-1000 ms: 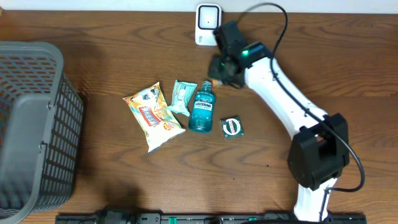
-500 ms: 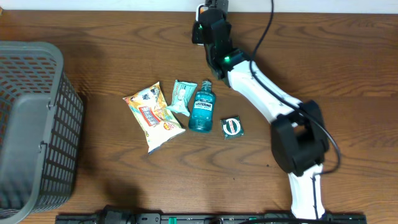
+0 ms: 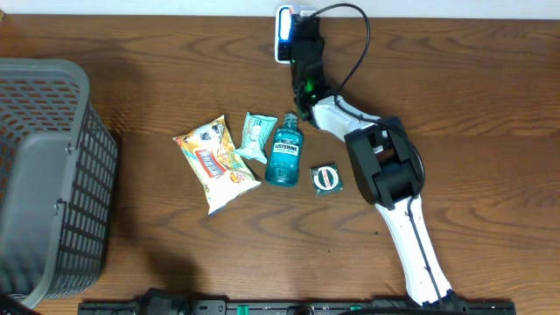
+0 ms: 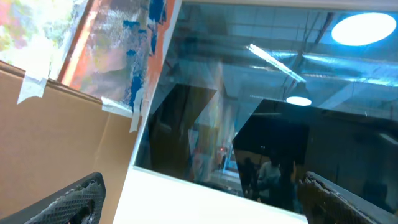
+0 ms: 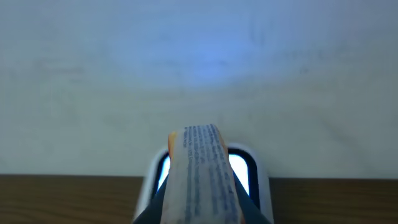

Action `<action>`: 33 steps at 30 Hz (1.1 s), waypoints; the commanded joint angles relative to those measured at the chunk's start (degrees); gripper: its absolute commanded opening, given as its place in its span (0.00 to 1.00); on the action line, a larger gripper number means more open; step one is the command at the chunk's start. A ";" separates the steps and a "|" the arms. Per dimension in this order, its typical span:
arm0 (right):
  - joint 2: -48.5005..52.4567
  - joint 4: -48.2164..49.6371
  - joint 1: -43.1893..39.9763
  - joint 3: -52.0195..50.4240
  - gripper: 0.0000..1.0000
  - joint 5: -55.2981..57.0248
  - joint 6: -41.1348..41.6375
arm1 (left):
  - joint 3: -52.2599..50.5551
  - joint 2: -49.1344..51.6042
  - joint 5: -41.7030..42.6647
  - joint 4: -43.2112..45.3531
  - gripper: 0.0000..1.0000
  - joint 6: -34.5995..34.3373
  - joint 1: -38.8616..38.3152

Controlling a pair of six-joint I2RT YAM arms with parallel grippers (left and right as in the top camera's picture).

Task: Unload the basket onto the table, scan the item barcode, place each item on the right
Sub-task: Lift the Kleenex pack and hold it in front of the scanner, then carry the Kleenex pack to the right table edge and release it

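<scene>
The right gripper (image 3: 305,42) is pinching one packet (image 5: 202,174) just before the one glowing scanner (image 3: 282,26). The left gripper (image 4: 205,202) is gaping wide, empty. One snack bag (image 3: 213,166), one teal pouch (image 3: 255,136), one Listerine bottle (image 3: 283,151) and one square sachet (image 3: 325,178) are lying on the tabletop (image 3: 481,105).

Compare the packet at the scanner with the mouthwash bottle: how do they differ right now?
The packet is clamped in the right gripper, raised edge-on before the lit scanner; the mouthwash bottle lies flat on the table, untouched. The packet is thin and pale with fine print; the mouthwash bottle is bulky and blue with a white-lettered label. Both carry printed packaging.
</scene>
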 commanded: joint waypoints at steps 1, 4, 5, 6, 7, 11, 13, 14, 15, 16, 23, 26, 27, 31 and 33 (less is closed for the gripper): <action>1.31 0.33 -0.02 4.33 0.01 -2.10 1.01 | -0.94 -0.04 -0.39 0.74 0.98 -0.46 0.04; 1.27 0.20 -0.02 5.86 0.01 -2.10 1.03 | -1.09 -0.04 -0.39 0.76 0.98 -0.46 0.04; 1.14 -0.02 -0.02 6.32 0.01 -1.99 1.01 | -1.09 -0.04 -0.39 0.79 0.98 -0.46 0.04; 0.70 -0.46 -0.02 6.56 0.01 -1.64 1.03 | -1.09 -0.04 -0.39 0.79 0.98 -0.46 0.04; -0.09 -1.46 0.04 6.56 0.01 -1.07 1.03 | -1.09 -0.04 -0.39 0.79 0.98 -0.48 0.04; -5.53 -11.85 0.15 6.56 0.01 2.58 1.03 | -1.16 -0.04 -0.37 1.81 0.98 -0.48 0.04; -9.33 -19.50 -0.07 6.56 0.01 5.46 1.01 | -1.57 -0.04 -0.35 1.95 0.98 -0.50 0.04; -11.30 -23.43 -0.24 6.56 0.01 7.17 1.01 | -2.08 -0.04 -0.35 2.62 0.98 -0.52 0.04; -13.33 -27.74 -0.46 6.56 0.01 9.38 1.03 | -2.89 -0.04 -0.33 3.52 0.98 -0.55 0.04; -15.69 -32.72 -0.76 6.56 0.01 12.83 1.03 | -4.17 -0.04 -0.33 5.18 0.98 -0.57 0.04; -28.59 -62.55 -6.05 6.56 0.01 31.80 1.20 | -16.15 -0.04 0.31 16.55 0.98 -3.10 0.04; -31.95 -74.34 -11.91 6.56 0.01 31.76 6.99 | -20.65 -0.04 0.28 17.92 0.98 -6.84 0.04; -32.48 -77.26 -14.01 6.56 0.01 31.76 8.98 | -21.70 -0.04 0.28 17.92 0.98 -8.17 0.04; -32.70 -88.00 -24.98 6.43 0.01 31.56 14.64 | -26.29 0.07 0.31 16.17 0.98 -14.47 0.02; -32.20 -91.62 -30.16 6.12 0.01 30.56 14.60 | -28.41 0.46 0.31 14.49 0.97 -19.50 0.02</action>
